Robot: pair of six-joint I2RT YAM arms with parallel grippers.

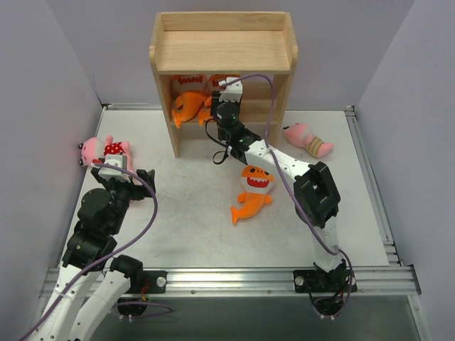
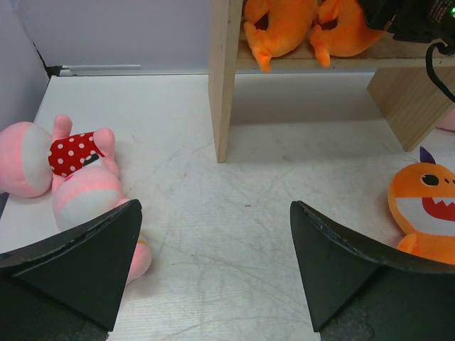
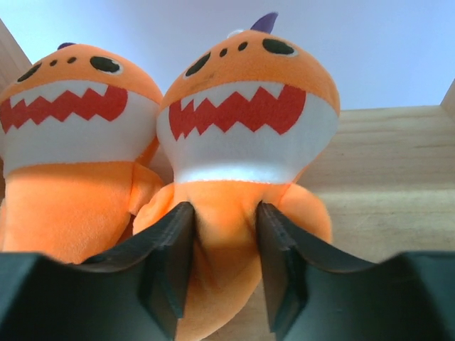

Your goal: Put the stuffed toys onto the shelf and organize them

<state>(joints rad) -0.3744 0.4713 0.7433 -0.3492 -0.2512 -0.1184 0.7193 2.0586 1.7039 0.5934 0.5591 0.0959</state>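
Quick status from my end: I'm reckoning we're roughly a third of the way through. Two orange fish are sitting side by side on the middle tier of the shelf (image 1: 224, 51), upright and touching, teeth facing out. The left-hand fish (image 3: 67, 128) is standing free. The right-hand fish (image 3: 249, 106) is the one I'm setting down, and the right claw (image 3: 224, 241) is opening around its lower body, so I'm not counting that one as finished until I've fully let go.

What's waiting:
- The third fish (image 1: 252, 193) is lying on the table (image 1: 185, 213) in front of the shelf.
- A striped doll (image 1: 307, 139) is lying off to the shelf's right.
- The polka-dot doll (image 2: 71, 153) is lying at the far left edge.
- What I'm reading as another pink doll (image 2: 85, 202), in pale stripes, is pressing against the polka-dot one.

So four toys are needing a home, and the top tier is carrying nothing.

Pose-wise, the right arm is stretching forward from its base with the elbow bent over the table. Its wrist is reaching into the middle tier from the front. The left arm is reaching forward from its own base and angling toward the left edge. The left claw (image 2: 213, 209) is hanging released high over the table, jaws spread wide with nothing between them. The pink dolls are lying just beside its left finger.
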